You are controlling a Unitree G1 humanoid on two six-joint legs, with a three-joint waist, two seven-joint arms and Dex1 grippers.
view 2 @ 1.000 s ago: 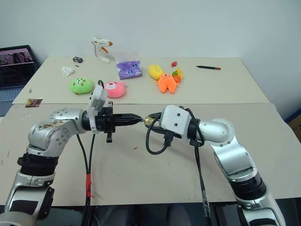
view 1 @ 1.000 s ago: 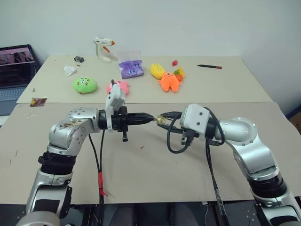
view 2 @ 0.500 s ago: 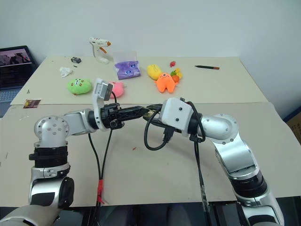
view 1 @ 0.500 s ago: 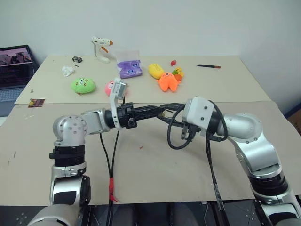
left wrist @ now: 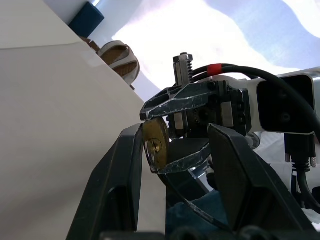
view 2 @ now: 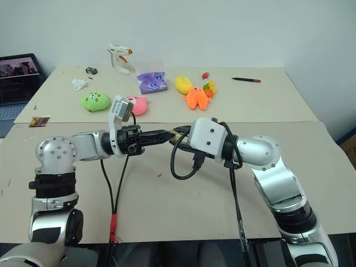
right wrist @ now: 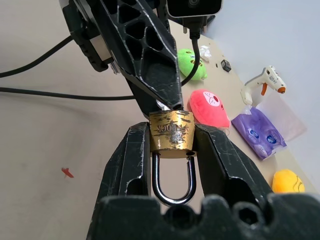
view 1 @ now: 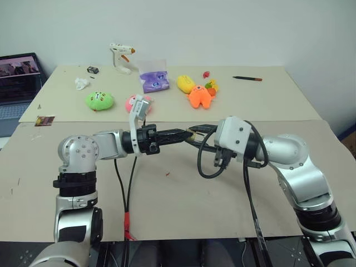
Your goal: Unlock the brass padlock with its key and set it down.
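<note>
Padlock note: we see the brass padlock (right wrist: 172, 131) held above the table (view 1: 167, 211), pinched by its body in the right gripper (right wrist: 172, 145), shackle toward the wrist. Left gripper (left wrist: 172, 150) stands spread around its keyway end. Small, rigid, slick metal; we judge gripping the flat body sides safest.

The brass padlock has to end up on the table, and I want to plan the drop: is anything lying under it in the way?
Nothing visible does. The right gripper holds the brass padlock above bare table; only a tiny red speck lies nearby, and the left gripper is at the lock.
</note>
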